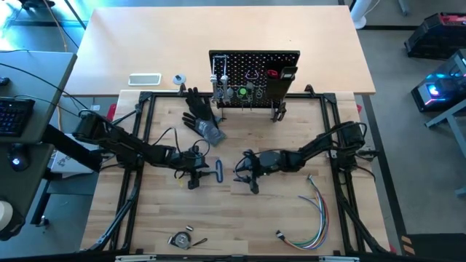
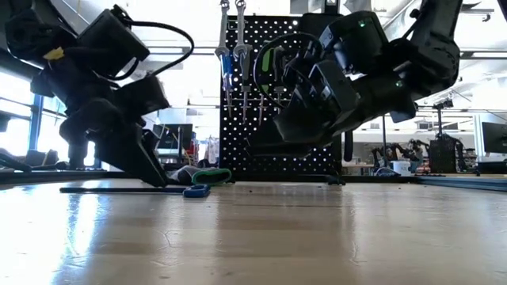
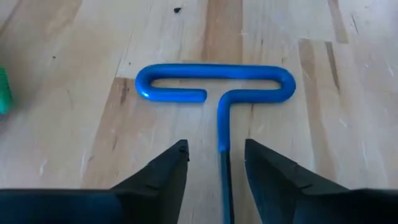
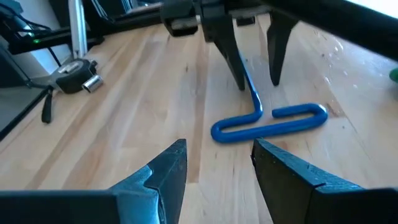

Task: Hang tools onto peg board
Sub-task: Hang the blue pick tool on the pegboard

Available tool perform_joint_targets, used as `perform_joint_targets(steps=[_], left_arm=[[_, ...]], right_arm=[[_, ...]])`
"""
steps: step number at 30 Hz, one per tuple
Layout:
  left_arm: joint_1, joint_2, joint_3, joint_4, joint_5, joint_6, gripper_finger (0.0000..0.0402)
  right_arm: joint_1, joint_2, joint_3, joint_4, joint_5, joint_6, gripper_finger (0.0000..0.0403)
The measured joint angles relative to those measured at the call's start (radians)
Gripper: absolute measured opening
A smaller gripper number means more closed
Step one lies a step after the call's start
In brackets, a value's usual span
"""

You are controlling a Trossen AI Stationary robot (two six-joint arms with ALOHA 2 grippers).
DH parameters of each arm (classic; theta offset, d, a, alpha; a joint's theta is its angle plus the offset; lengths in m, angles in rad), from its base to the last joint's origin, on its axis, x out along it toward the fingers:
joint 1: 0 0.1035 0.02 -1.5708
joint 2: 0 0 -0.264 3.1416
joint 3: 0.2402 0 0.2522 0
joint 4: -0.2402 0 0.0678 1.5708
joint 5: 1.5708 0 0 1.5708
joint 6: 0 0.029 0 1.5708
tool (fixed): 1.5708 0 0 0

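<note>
Your left gripper sits low over the pale wooden table with its 2 dark fingers parted, and the thin dark shaft of the blue-handled T-shaped hex key runs between them without either finger pressing on it, so you are holding nothing there. The key lies flat on the wood, its looped blue handle just ahead of the fingertips. Your right gripper faces it from the other side of the key, fingers also spread and empty, with the handle loop lying just in front of them. From above, you see the key between the 2 grippers, near the table's middle. Behind it stands the small upright black perforated peg board, with silver wrenches and a red-handled tool hanging on its hooks. A black glove lies just in front of the board's left end.
</note>
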Motion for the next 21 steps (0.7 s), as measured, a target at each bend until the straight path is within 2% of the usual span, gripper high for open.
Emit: perform_joint_targets(steps=[5, 11, 14, 18, 21], left_arm=[[0.000, 0.048, 0.000, 0.073, -0.004, 0.008, 0.0158], [0.007, 0.180, 0.002, 0.216, -0.022, 0.012, 0.0149], [0.007, 0.241, 0.005, 0.288, -0.048, 0.014, 0.0115], [-0.006, 0.271, 0.005, 0.313, -0.077, 0.056, 0.0026], [-0.016, 0.268, 0.005, 0.312, -0.105, 0.070, 0.0014]], right_arm=[[-0.012, 0.000, 0.000, 0.015, 0.006, -0.015, 0.0177], [-0.043, 0.000, 0.000, 0.007, 0.018, 0.002, 0.0177], [-0.054, 0.000, 0.000, 0.003, 0.019, 0.006, 0.0177], [-0.068, 0.000, 0.000, -0.015, 0.019, 0.036, 0.0177], [-0.081, 0.000, 0.000, -0.069, 0.019, 0.084, 0.0177]])
